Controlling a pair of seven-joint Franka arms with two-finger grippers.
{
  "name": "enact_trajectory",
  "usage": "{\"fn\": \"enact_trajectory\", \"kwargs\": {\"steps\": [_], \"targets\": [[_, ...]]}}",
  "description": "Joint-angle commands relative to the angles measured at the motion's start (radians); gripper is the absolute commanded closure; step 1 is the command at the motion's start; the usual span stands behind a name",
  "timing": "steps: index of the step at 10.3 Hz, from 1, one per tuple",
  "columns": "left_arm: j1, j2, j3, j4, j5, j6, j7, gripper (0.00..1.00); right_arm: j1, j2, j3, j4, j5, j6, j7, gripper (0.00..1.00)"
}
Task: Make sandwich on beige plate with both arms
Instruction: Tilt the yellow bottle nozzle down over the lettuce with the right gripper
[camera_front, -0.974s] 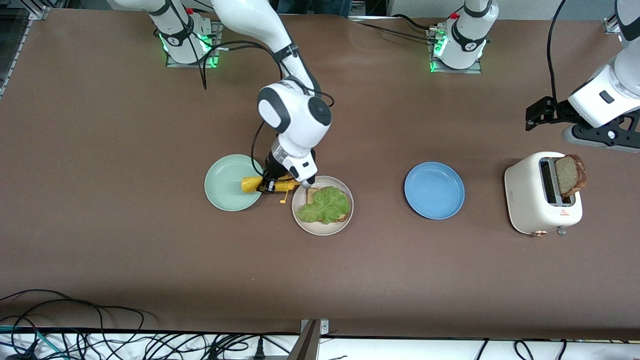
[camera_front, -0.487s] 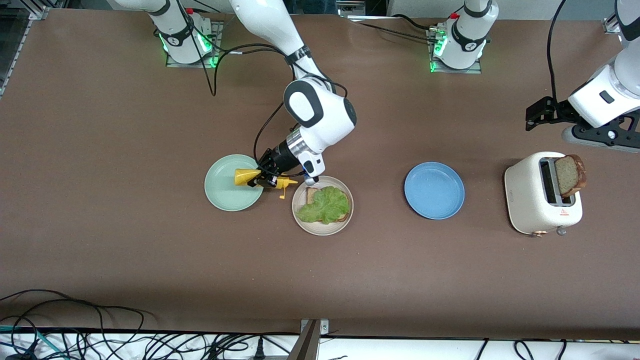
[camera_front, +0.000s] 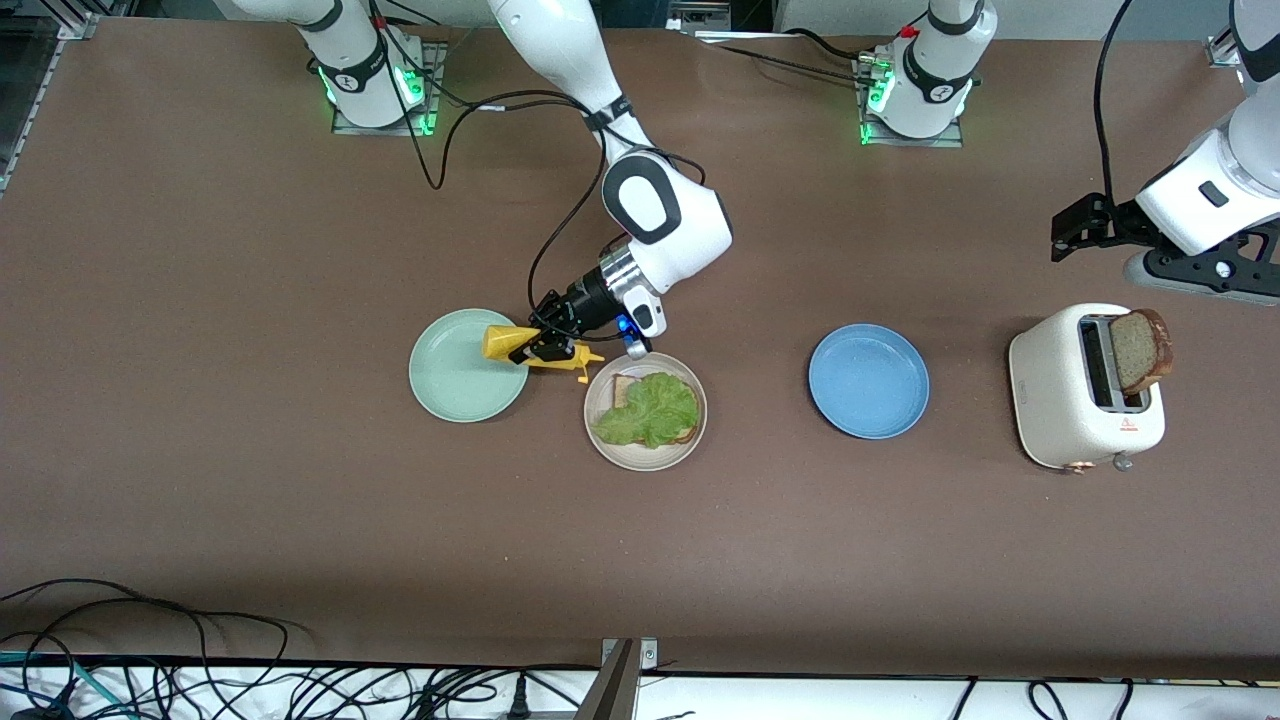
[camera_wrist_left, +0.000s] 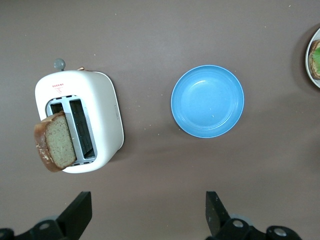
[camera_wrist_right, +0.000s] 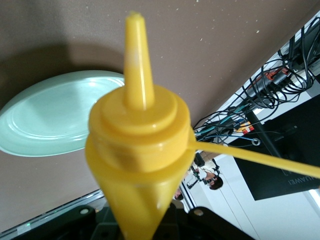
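Now the right gripper's fingers (camera_front: 541, 351) clamp a yellow squeeze bottle (camera_front: 520, 347) beside the beige plate (camera_front: 645, 452); left fingers (camera_wrist_left: 80, 215) wide.

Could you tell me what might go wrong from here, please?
1. The right gripper holds the yellow squeeze bottle tipped on its side over the mint-green plate's edge, so sauce could miss the lettuce.
2. The bread slice leans out of the toaster and might topple before the open left gripper takes it.
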Motion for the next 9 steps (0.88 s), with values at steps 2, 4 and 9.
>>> {"fn": "enact_trajectory", "kwargs": {"steps": [2,4,9], "targets": [[0.002,-0.008,0.0,0.005,-0.018,-0.013,-0.002,0.0,0.002,0.022,-0.015,0.037,-0.025,-0.024,0.002,1.0],[0.002,-0.006,0.0,0.005,-0.018,-0.013,-0.002,0.0,-0.003,0.018,-0.022,0.039,-0.025,-0.018,-0.013,1.0],[0.002,-0.006,0.0,0.005,-0.018,-0.013,-0.002,0.0,-0.122,-0.066,-0.093,0.129,0.149,-0.024,-0.26,1.0]]}}
